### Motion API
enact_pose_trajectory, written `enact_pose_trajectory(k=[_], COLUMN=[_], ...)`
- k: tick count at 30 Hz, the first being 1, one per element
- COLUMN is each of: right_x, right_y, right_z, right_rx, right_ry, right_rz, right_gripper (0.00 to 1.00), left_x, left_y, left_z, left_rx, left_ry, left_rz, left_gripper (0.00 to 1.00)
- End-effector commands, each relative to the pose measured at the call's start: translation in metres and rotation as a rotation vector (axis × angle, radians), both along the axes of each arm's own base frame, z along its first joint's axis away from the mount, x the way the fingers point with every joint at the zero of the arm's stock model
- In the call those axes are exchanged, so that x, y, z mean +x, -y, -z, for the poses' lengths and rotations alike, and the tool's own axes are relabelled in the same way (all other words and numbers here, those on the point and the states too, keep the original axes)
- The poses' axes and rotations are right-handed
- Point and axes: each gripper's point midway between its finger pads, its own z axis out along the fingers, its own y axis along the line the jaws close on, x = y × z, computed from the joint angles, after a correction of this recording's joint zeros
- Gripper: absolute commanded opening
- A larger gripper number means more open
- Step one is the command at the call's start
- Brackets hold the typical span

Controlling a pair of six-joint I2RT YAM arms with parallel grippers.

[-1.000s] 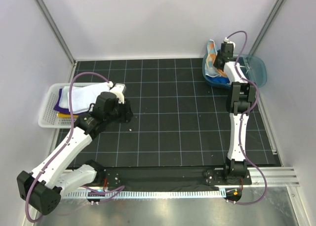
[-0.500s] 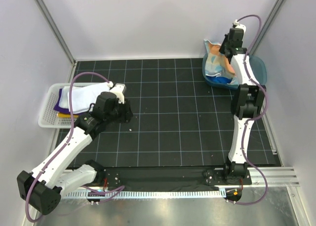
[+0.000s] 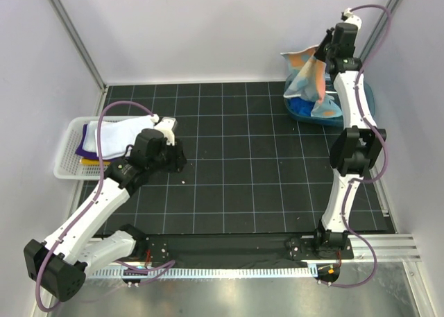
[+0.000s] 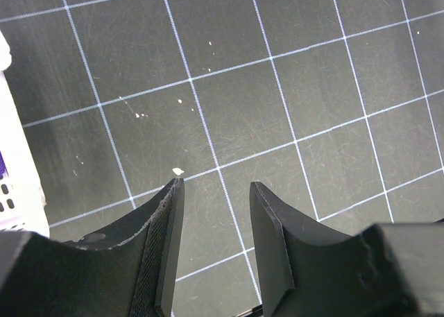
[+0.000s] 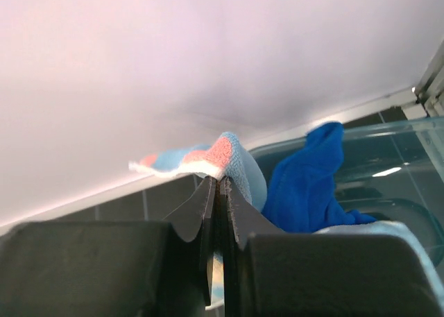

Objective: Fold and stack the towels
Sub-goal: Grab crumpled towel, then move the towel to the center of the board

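From above, the right gripper point(image 3: 324, 54) is raised high at the far right corner, clamped on the spotted towel point(image 3: 307, 78). The towel hangs from it, spread out in light blue and orange, above the tub point(image 3: 365, 95). Its lower edge reaches down to the tub's near rim. A blue towel point(image 3: 301, 109) lies in the tub beneath it. The left gripper point(image 3: 178, 162) hovers well above the black grid mat point(image 3: 243, 171), just right of the basket point(image 3: 66, 166). In the basket a white towel point(image 3: 121, 130) lies on top of a purple towel point(image 3: 84, 148), and a strip of yellow towel point(image 3: 89, 161) shows at the near side.

In the left wrist view the jaws stand apart with only the mat between them. A few white specks dot the mat. The basket's white wall shows at the left edge, with a bit of purple behind it.

In the right wrist view the jaws are pressed together on a fold of the spotted towel, whose orange and blue edge sticks out to the left against the pale wall point(image 5: 208, 46). The blue towel drapes up inside the clear tub just right of the fingers. A pale cloth point(image 5: 388, 237) fills the lower right corner; I cannot tell which towel it belongs to.
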Motion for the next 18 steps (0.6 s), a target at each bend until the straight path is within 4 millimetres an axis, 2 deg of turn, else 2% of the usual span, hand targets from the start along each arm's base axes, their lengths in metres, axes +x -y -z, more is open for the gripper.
enact_pose_trajectory(k=[1,4,10,11,14,15,18], right_x=[-0.034,-0.053,-0.073,-0.077,-0.084,-0.087,-0.095], right_y=[-0.012,-0.018,-0.046,-0.070,-0.096,-0.116,-0.145], right_z=[-0.115,-0.150,-0.186,-0.194,-0.204,-0.203,-0.206], right_rx=[0.017,0.018,0.049,0.059,0.047,0.046,0.053], right_ry=[0.230,0.293,0.359,0.374,0.381,0.375,0.376], right_rz=[-0.021,-0.036,-0.123,-0.171,-0.218,-0.249,-0.298], right_gripper=[0.01,0.01,0.01,0.01,0.01,0.01,0.01], left_x=[-0.003,-0.003,-0.004,-0.005,-0.005,-0.005,-0.004], left_y=[0.002,0.002,0.001,0.001,0.000,-0.001,-0.005], left_z=[-0.007,-0.009,-0.012,-0.013,-0.015,-0.016,-0.018], left_rx=[-0.012,-0.017,-0.022,-0.025,-0.027,-0.024,-0.020], left_ry=[0.022,0.028,0.038,0.043,0.051,0.054,0.067], left_rz=[0.024,0.024,0.024,0.024,0.020,0.017,-0.002], left_gripper=[0.46,0.46,0.46,0.46,0.46,0.46,0.46])
